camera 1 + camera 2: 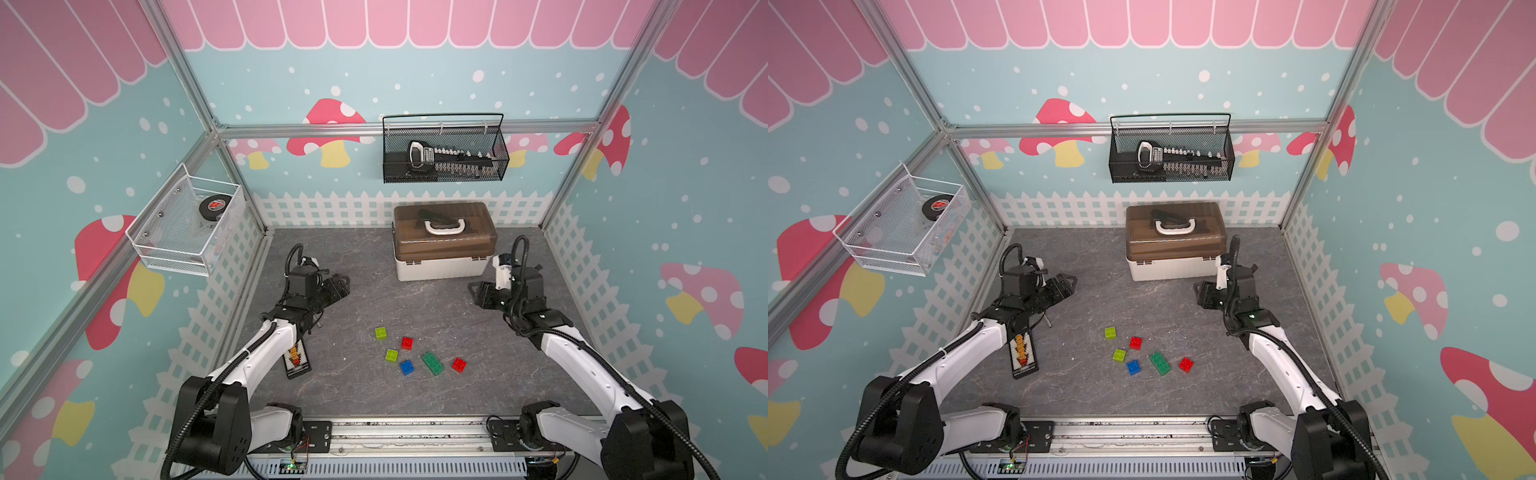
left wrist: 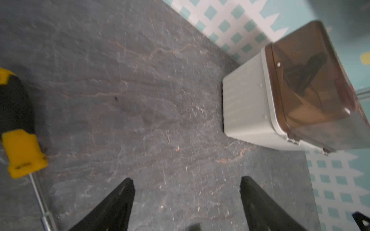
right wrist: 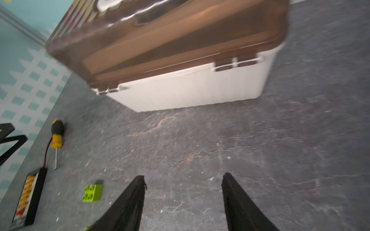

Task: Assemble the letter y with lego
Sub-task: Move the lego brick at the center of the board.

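Left gripper [image 2: 186,180]: jaws parted, nothing between them, over bare tabletop [image 2: 140,90]. We note the yellow-handled screwdriver [image 2: 20,144] off to one side of it. Right gripper [image 3: 183,176]: jaws likewise apart and empty, pointed toward the brown-lidded box [image 3: 180,86].

Outward from there, the lego [image 1: 1160,363] lies loose on the tabletop between the two arms, well apart from both grippers. We count six pieces: a lime green brick [image 1: 380,333] nearest the box, a second lime green brick [image 1: 391,355], a red brick [image 1: 407,343] between them, the blue brick [image 1: 407,368], the dark green brick [image 1: 433,363] and an outlying red brick [image 1: 459,364]. None are joined, so the letter y is not yet begun.

We judge the bricks light, rigid and slick, likely to skid or pivot if nudged. Best hold is across opposite flat side walls, clear of the studs. Take the dark green brick across its narrow width. Pressing pieces together will probably need the other gripper bracing.
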{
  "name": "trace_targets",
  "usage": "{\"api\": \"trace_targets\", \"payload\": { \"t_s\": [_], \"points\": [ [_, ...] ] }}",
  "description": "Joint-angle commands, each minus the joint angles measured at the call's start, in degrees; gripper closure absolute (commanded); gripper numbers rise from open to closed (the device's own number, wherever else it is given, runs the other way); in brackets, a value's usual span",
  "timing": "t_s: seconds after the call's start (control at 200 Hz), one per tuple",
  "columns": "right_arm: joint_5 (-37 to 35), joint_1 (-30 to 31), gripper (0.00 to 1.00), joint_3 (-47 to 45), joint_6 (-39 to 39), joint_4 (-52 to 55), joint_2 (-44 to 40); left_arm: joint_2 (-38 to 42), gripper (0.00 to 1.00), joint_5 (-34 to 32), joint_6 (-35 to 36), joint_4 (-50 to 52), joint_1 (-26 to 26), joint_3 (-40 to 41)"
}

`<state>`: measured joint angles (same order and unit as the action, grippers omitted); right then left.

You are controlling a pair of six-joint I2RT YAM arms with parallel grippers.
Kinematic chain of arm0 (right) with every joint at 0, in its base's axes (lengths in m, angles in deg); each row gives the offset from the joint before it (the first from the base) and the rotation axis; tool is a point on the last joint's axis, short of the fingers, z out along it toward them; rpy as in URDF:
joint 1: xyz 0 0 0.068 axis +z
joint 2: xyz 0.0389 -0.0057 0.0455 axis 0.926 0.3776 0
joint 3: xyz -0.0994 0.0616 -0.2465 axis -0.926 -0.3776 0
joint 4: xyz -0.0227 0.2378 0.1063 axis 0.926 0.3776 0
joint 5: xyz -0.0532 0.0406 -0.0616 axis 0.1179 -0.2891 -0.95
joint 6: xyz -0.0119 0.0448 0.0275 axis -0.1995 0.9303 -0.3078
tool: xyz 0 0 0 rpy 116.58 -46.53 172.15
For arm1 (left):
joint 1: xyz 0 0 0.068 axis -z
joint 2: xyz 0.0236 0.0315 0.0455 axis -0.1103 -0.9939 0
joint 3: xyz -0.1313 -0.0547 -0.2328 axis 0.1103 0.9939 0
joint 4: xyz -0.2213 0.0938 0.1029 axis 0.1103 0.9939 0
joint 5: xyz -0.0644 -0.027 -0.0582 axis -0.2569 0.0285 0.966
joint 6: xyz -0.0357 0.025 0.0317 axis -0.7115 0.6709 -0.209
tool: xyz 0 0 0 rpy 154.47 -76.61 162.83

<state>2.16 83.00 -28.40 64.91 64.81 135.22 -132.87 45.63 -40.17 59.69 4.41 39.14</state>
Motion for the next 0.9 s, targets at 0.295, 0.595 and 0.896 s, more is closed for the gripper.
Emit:
{"api": "trace_targets", "payload": {
  "t_s": [0.295, 0.595, 0.896],
  "points": [
    [1.45, 19.55, 0.42, 11.14, -9.31, 12.99, 17.51, 3.05, 0.31, 6.09, -3.71, 6.76, 8.34, 8.16],
    [0.71, 20.88, 0.42, 9.97, -7.55, 11.77, 19.09, -8.02, 0.33, 8.76, -9.19, -8.72, 15.52, 8.93],
    [-1.38, 20.77, 0.42, 4.74, -6.74, 11.36, 15.17, -17.45, 0.33, 9.98, -9.76, -15.42, 16.94, 5.12]
  ]
}}
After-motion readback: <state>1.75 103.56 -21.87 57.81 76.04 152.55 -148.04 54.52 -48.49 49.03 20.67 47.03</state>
